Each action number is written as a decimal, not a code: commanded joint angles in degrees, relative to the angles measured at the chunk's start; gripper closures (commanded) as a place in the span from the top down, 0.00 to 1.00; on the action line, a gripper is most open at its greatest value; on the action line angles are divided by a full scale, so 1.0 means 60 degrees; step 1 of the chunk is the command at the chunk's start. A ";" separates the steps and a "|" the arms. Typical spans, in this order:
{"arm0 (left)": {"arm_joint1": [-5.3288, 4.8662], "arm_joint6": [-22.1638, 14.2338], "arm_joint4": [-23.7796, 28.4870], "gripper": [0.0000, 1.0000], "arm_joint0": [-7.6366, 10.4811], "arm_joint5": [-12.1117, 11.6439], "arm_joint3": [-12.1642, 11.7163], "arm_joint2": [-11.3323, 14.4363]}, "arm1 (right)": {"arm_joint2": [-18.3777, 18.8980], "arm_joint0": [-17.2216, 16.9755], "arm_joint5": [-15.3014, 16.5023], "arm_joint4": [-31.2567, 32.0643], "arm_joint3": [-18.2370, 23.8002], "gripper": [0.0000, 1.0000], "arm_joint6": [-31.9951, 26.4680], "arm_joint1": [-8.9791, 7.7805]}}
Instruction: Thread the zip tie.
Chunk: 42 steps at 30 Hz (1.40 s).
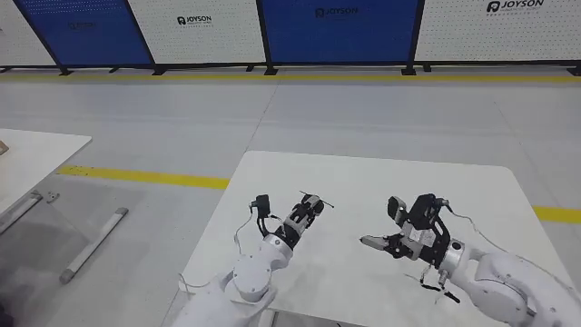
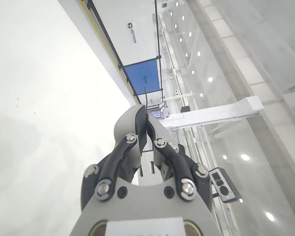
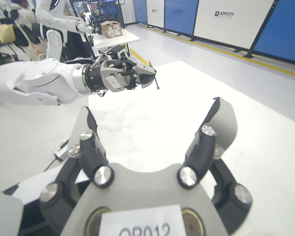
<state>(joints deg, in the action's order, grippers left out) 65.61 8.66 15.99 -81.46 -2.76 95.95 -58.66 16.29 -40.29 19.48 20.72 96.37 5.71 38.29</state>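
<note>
Left end effector (image 1: 311,204) sits above the left-centre part of the white counter (image 1: 363,177), fingers pressed together and pinching the zip tie (image 3: 156,83). The tie is a thin black strip held crosswise at the fingertips, clear of the counter top, with a short length sticking out on either side of the pads. In the right wrist view it stands near upright, tilted a bit. Its lower end looks slightly thicker, too small to say more. In the left wrist view one end of the strip pokes out past the closed dark ribbed pads (image 2: 141,124). Right end effector (image 3: 153,114) is over the right part of the counter, spread wide with nothing between the fingers. Its opening faces across toward the left one and the tie. The two end effectors are apart, with bare counter between them. Loose cables run along both wrists. Off the counter there is grey floor with a yellow floor line (image 1: 145,176), a row of blue and white partition panels (image 1: 340,9) behind, and a second white table (image 3: 115,39) carrying cardboard boxes (image 3: 111,29).
</note>
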 commanded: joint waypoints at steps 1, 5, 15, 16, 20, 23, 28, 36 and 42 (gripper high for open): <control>0.0030 0.0388 -0.0525 0.00 -0.0024 -0.0049 -0.0062 0.0090 | 0.0021 -0.0080 0.0000 -0.0690 -0.0125 1.00 -0.0157 0.0003; 0.0118 0.0896 -0.1506 0.00 -0.0023 -0.0093 -0.0165 0.0475 | 0.0082 -0.0088 0.0000 -0.1602 -0.0116 1.00 -0.0750 0.0020; 0.0118 0.0896 -0.1506 0.00 -0.0023 -0.0093 -0.0165 0.0475 | 0.0082 -0.0088 0.0000 -0.1602 -0.0116 1.00 -0.0750 0.0020; 0.0118 0.0896 -0.1506 0.00 -0.0023 -0.0093 -0.0165 0.0475 | 0.0082 -0.0088 0.0000 -0.1602 -0.0116 1.00 -0.0750 0.0020; 0.0149 0.1172 -0.2139 0.00 0.0068 0.0036 -0.0337 0.0488 | 0.0082 -0.0088 0.0000 -0.1602 -0.0116 1.00 -0.0750 0.0020; 0.0200 0.1534 -0.2761 0.00 0.0110 0.0053 -0.0435 0.0620 | 0.0082 -0.0088 0.0000 -0.1602 -0.0116 1.00 -0.0750 0.0020; 0.0253 0.1736 -0.3441 0.00 0.0118 0.0144 -0.0500 0.0728 | 0.0082 -0.0088 0.0000 -0.1602 -0.0116 1.00 -0.0750 0.0020; 0.0255 0.1704 -0.3414 0.00 0.0111 0.0149 -0.0510 0.0729 | 0.0082 -0.0088 0.0000 -0.1602 -0.0116 1.00 -0.0750 0.0020; 0.0264 0.0835 -0.2328 0.00 0.0099 -0.0111 -0.0212 0.0272 | 0.0082 -0.0088 0.0000 -0.1602 -0.0116 1.00 -0.0750 0.0020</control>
<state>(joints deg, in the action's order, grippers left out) 67.26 14.59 0.84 -80.76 -3.43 93.82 -56.28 16.78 -40.82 19.48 11.11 95.67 1.21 38.41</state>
